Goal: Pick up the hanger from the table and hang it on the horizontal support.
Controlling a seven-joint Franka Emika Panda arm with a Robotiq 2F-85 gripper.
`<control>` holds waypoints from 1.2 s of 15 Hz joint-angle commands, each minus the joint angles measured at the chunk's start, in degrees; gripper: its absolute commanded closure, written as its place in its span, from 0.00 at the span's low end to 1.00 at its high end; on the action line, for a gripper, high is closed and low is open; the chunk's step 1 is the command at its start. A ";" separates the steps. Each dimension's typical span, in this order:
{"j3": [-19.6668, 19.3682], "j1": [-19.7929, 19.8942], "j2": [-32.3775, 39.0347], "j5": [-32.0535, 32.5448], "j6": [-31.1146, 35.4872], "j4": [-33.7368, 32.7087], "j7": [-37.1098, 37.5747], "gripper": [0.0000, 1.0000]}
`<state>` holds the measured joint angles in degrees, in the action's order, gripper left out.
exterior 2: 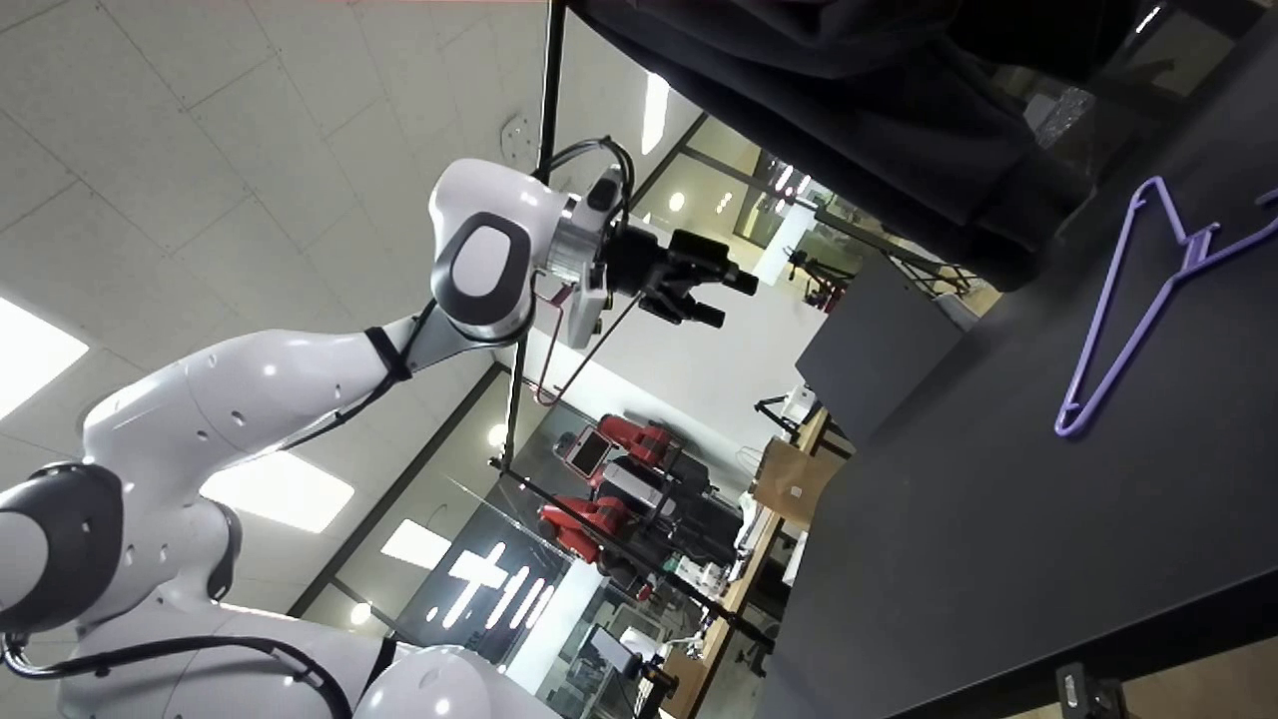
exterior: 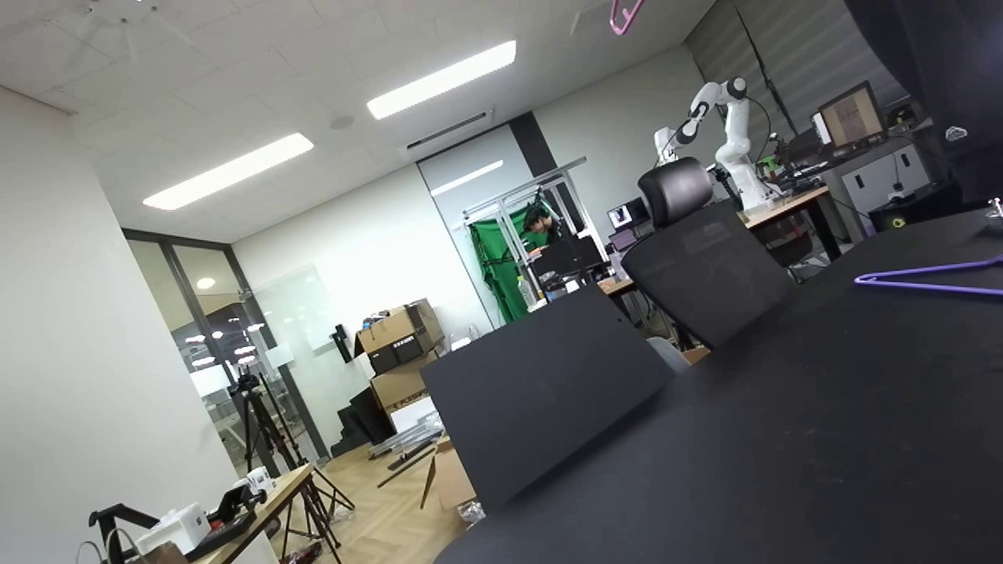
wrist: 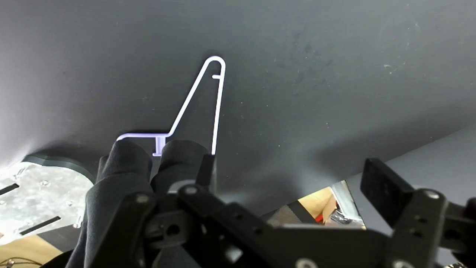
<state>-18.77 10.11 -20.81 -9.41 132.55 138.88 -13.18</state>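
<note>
The thin purple hanger lies flat on the black table (exterior: 744, 454) in both exterior views (exterior: 917, 285) (exterior 2: 1193, 252). The wrist view also shows the hanger (wrist: 217, 111) on the table (wrist: 316, 74), its lower part hidden by two dark rounded shapes and a finger. My gripper (exterior 2: 732, 299) is up in the air, well away from the hanger. Its fingers stand wide apart with nothing between them, as the wrist view shows the gripper (wrist: 295, 178). A black horizontal pole (exterior 2: 553, 80), which looks like the support, passes behind my wrist.
A pink hanger hangs by the pole behind my gripper; it shows in both exterior views (exterior: 619, 30) (exterior 2: 549, 350). Dark cloth (exterior 2: 849, 110) reaches the table's edge. A dark panel (exterior: 548, 392) and a black chair (exterior: 705, 266) stand at the table's edge.
</note>
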 commanded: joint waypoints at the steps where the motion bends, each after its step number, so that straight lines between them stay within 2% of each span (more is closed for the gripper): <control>1: 0.61 0.47 1.54 -0.64 0.10 -0.68 0.14 0.00; 4: 0.84 0.51 3.63 -0.89 0.13 -1.98 0.59 0.00; 11: 0.83 0.50 3.68 -0.94 0.22 -2.36 0.65 0.00; 15: 1.07 -0.67 9.51 -4.31 11.71 -1.29 1.21 0.00; 18: 1.82 -1.35 17.35 -7.07 19.11 -2.22 1.52 0.00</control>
<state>-17.78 9.41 -10.71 -13.73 146.13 138.42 -12.74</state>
